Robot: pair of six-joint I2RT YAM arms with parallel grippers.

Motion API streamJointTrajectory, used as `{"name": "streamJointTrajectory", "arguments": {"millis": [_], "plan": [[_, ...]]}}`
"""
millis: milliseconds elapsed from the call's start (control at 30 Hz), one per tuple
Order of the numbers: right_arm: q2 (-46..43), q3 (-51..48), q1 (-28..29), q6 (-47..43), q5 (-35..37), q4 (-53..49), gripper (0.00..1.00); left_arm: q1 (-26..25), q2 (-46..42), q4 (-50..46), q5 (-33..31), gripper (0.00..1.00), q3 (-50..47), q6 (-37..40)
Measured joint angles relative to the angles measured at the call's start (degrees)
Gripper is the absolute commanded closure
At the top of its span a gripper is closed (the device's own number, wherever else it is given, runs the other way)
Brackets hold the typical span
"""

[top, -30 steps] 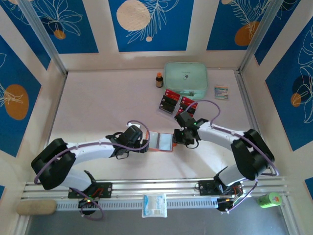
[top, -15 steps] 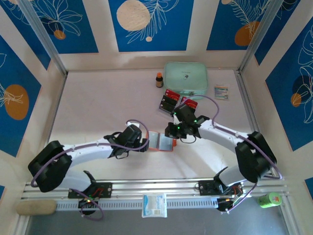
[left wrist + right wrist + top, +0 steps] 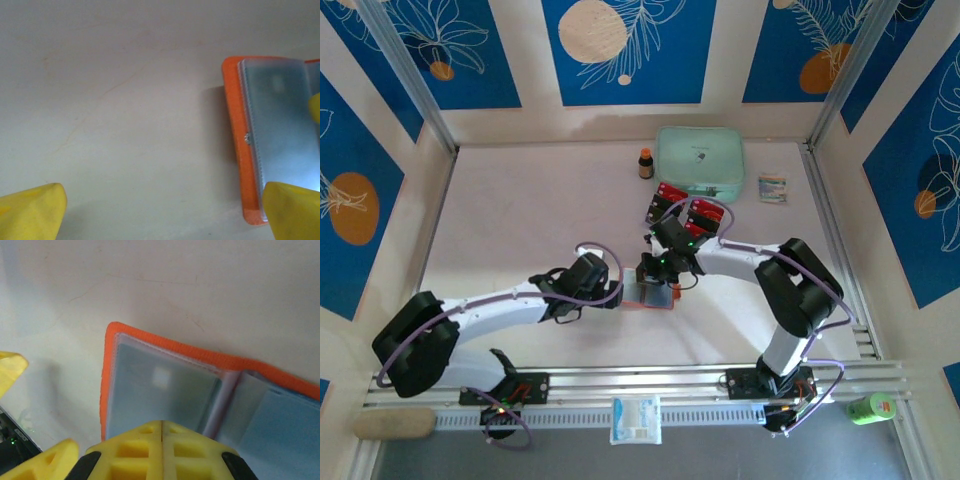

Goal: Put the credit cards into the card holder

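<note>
- Top external view: the holder (image 3: pixel 646 295) lies open and flat on the table (image 3: pixel 520 220), about the middle and toward the near side, with its pale inside up.
- The right gripper (image 3: pixel 655 273) is over the far left part of the holder. The left gripper (image 3: pixel 620 289) is just left of it.
- Right wrist view: the two yellow fingers (image 3: pixel 135 447) are pressed together with no gap, so this gripper is closed. No card shows between them. They are above the pale pocket of the holder; I cannot tell if they touch it.
- Left wrist view: the left gripper is fully open and holds nothing. One fingertip (image 3: pixel 32 210) is over bare table and the other is at the near corner of the holder's orange edge.
- The cards (image 3: pixel 672 200), red and black, are far from the holder, just near of the green pouch (image 3: pixel 700 160). The right arm crosses over some of them.
- A small brown bottle (image 3: pixel 645 163) stands left of the pouch.
</note>
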Motion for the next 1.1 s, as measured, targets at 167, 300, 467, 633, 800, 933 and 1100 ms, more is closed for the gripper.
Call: {"name": "streamJointTrajectory", "arguments": {"millis": [167, 300, 467, 633, 800, 933, 1100], "plan": [[0.15, 0.74, -0.07, 0.42, -0.74, 0.42, 0.94, 0.00, -1.75, -0.35, -0.81, 0.00, 0.50, 0.00], [-1.49, 1.92, -0.68, -0.07, -1.11, -0.85, 0.85, 0.00, -2.21, -1.14, -1.03, 0.00, 1.03, 0.02], [-7.15, 6.05, -3.23, -3.63, 1.11, -7.43, 0.55, 0.00, -2.21, -1.11, -1.07, 0.00, 1.64, 0.04], [-11.08, 12.74, -6.40, -9.46, 7.04, -15.13, 0.28, 0.02, -2.19, -1.07, -1.03, 0.00, 3.08, 0.24], [-11.50, 16.76, -7.34, -15.91, 15.91, -21.18, 0.10, 0.17, -1.62, -0.87, -0.98, 0.00, 5.40, 1.49], [-12.24, 17.03, -7.30, -20.83, 23.06, -24.39, 0.01, 0.37, -0.37, -0.22, -0.74, 0.00, 6.80, 1.97], [-14.97, 17.03, -7.65, -23.91, 30.03, -25.40, 0.01, 0.66, 0.57, 0.44, -0.11, 0.00, 6.91, 2.91]]}}
